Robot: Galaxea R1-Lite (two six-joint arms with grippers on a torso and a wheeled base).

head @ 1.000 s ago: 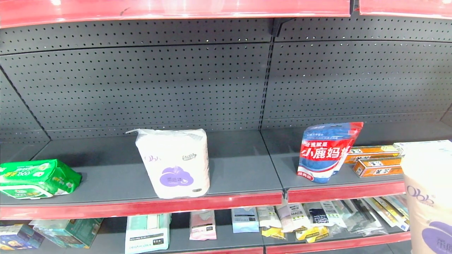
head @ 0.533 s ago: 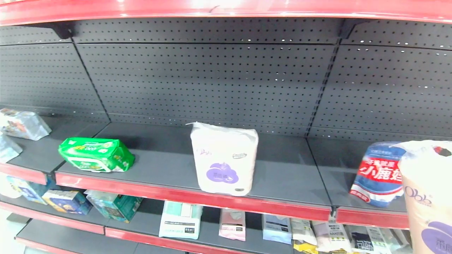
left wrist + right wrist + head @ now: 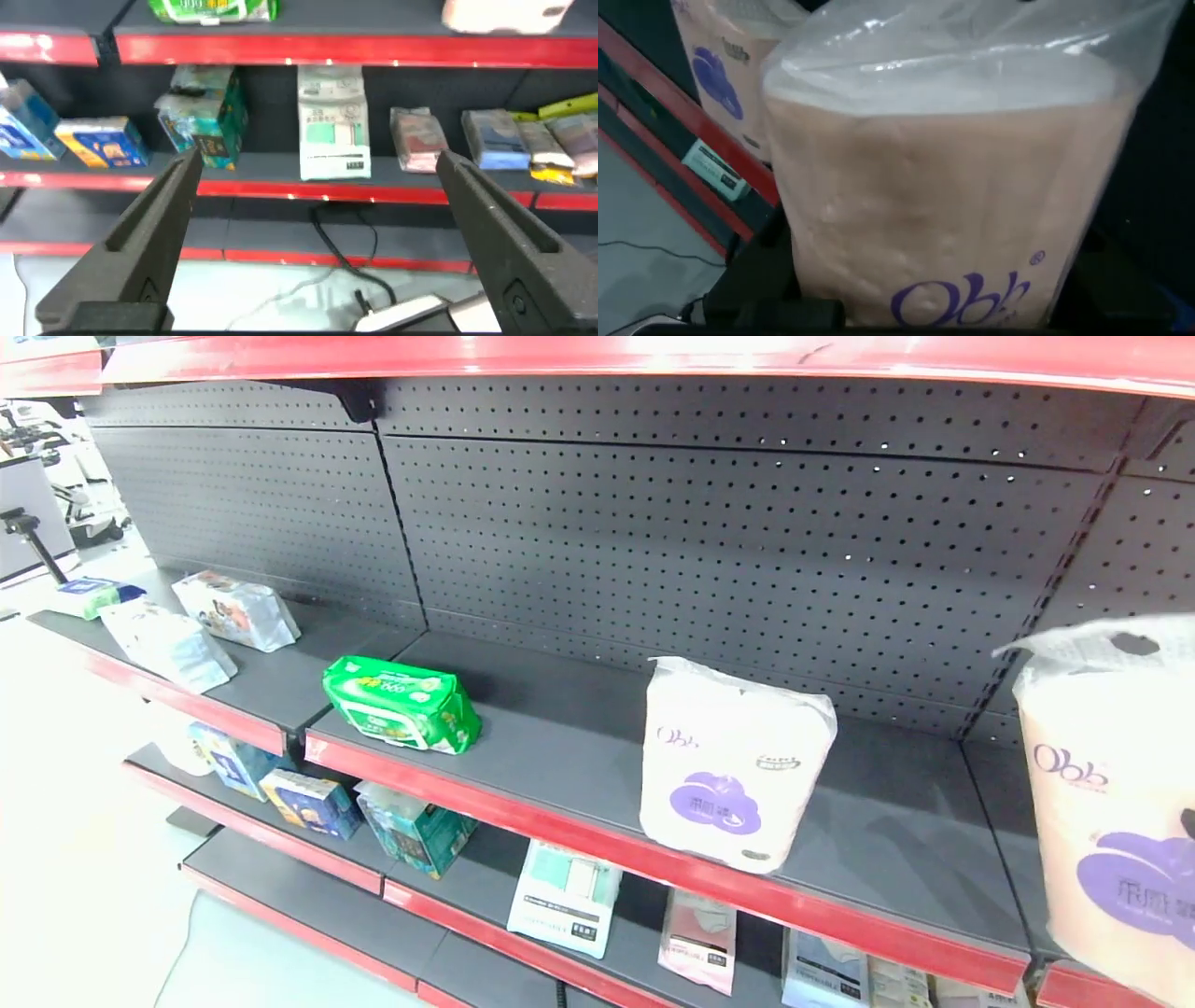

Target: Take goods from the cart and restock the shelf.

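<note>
**A:** While the left gripper (image 3: 318,159) hangs low before the bottom shelves, why are its dark fingers spread so wide?

**B:** There is nothing between them. I'd say it is idle and parked out of the way.

**A:** And along the dark grey metal shelf with the red front lip (image 3: 523,807), starting at the far left?

**B:** A pale silvery soft pack (image 3: 168,646) and a printed silvery pack (image 3: 238,609) lie on their sides. Next, a green plastic pack of wipes (image 3: 401,703) lies flat near the front edge. Further right, a white plastic-wrapped pack of paper rolls with a purple cloud mark (image 3: 733,765) stands upright at the lip, facing outwards as shop stock should.

**A:** And the one to be shelved?

**B:** That is a second wrapped pack of paper rolls with the same purple mark (image 3: 1111,803). It is upright at the far right and seems to be in front of the shelf, not on it. The right gripper (image 3: 924,303) is clamped on it, with dark parts showing at both flanks. It is probably held upright so it can be set down standing beside its twin, where there is bare board.

**A:** What can't you make out?

**B:** The head view's right edge cuts the held pack off, and its wrapper covers the right fingertips. The red lips partly mask the goods on the lower shelves, so their kinds are hard to tell.
</note>
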